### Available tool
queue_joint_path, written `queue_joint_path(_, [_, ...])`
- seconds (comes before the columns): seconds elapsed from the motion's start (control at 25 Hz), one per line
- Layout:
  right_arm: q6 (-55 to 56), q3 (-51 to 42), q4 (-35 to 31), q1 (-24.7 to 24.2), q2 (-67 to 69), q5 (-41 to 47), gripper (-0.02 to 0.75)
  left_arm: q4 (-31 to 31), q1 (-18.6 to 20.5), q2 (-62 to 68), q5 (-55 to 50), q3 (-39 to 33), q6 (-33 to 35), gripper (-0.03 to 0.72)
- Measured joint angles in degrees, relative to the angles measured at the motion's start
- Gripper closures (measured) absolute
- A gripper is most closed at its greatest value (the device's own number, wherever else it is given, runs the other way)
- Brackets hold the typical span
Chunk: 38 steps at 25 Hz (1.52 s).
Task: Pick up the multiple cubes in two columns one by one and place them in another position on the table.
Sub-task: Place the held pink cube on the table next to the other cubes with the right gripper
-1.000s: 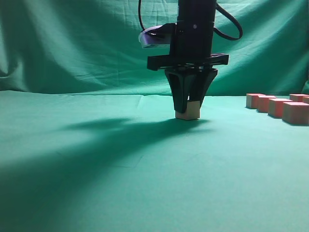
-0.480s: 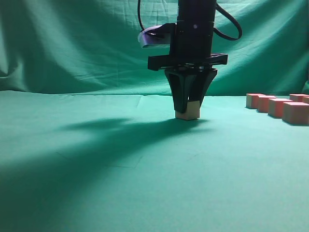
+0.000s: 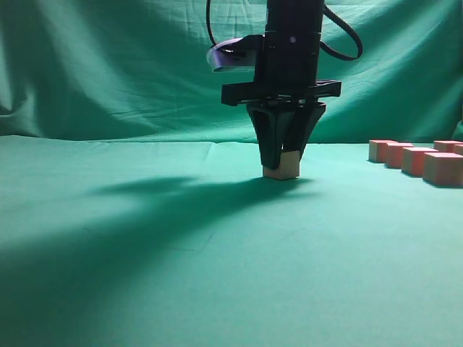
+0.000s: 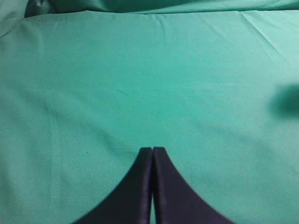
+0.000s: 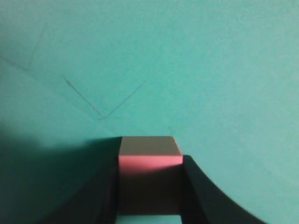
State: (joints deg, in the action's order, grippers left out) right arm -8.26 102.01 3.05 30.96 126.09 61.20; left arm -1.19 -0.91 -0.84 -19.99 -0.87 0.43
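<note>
At frame centre the black right gripper clasps a tan, pink-topped wooden cube – seemingly resting on the green cloth table – directly beneath it

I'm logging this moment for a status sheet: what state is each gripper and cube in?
Right gripper: shut on the held cube, pointing straight down.
Held cube: clamped between the fingers, its base at or touching the table, upright.
Left gripper: shut, empty, above bare cloth.
Waiting cubes: resting on the table at the right, in rows, untouched.
</note>
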Motion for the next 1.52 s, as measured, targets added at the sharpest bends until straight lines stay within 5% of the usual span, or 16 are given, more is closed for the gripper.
queue_joint_path(0.76, [-0.10,0.00,0.00,0.00,0.00,0.10,0.470,0.00,0.00,0.00,0.00,0.00,0.00,0.688])
queue_joint_path(1.12, [-0.10,0.00,0.00,0.00,0.00,0.20,0.133,0.00,0.00,0.00,0.00,0.00,0.00,0.688])
queue_joint_path(1.52, [0.00,5.64,5.03,0.00,0.00,7.32,0.134,0.00,0.00,0.00,0.00,0.00,0.00,0.688])
